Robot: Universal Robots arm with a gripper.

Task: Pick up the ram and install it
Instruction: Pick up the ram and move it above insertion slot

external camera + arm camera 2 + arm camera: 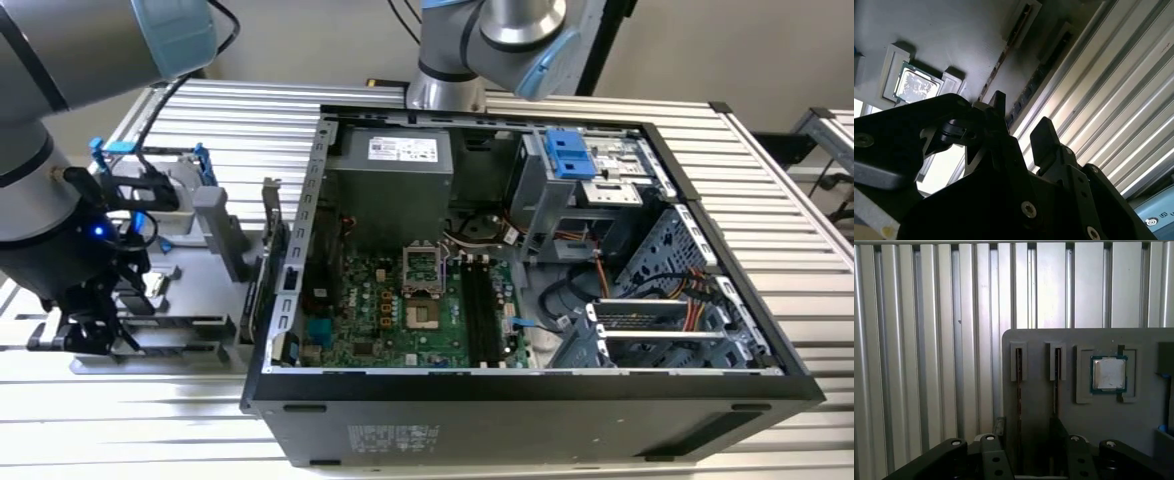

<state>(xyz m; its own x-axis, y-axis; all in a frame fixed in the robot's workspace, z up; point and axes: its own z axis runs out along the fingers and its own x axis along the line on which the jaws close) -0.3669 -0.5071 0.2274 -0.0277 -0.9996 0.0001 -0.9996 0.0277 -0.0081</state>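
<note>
Fingers (999, 426), spread, hover over a grey tray (1094, 430) with the ram (1018, 385) edge-up between them; lowering straight and centred should avoid the neighbouring slot (1055, 365).

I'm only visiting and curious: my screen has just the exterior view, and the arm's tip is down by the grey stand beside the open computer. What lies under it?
Observer: The first wrist view shows a grey tray with two narrow slots; a thin stick, apparently the ram, stands on edge in one, and another stick in the next.
Visitor: Has it grabbed one?
Observer: Not yet. In the second wrist view the fingers are apart with nothing between them.
Visitor: Anything else there?
Observer: A square silver-topped chip sits in its own recess beside the slots.
</note>
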